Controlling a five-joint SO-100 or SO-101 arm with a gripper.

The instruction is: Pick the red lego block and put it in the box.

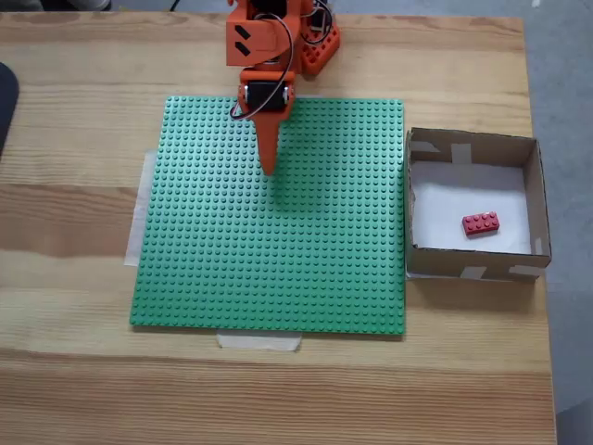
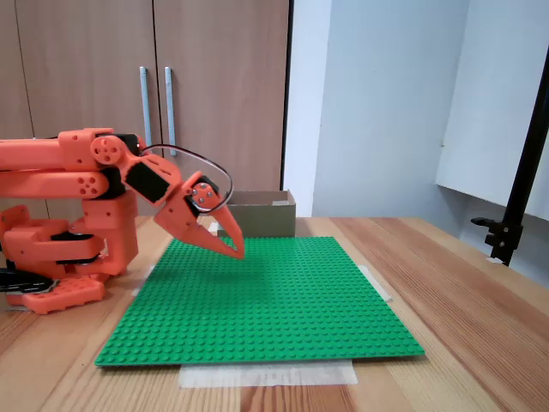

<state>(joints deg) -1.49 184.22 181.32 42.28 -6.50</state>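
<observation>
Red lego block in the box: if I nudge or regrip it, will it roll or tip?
Probably neither: the red lego block lies flat, studs up, on the box floor. It looks rigid and light, so a push likely slides it. Smooth sides might slip in the gripper.

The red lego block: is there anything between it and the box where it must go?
No. In a fixed view the red lego block already lies on the white bottom of the box. The gripper hangs shut above the green baseplate, apart from both.
</observation>
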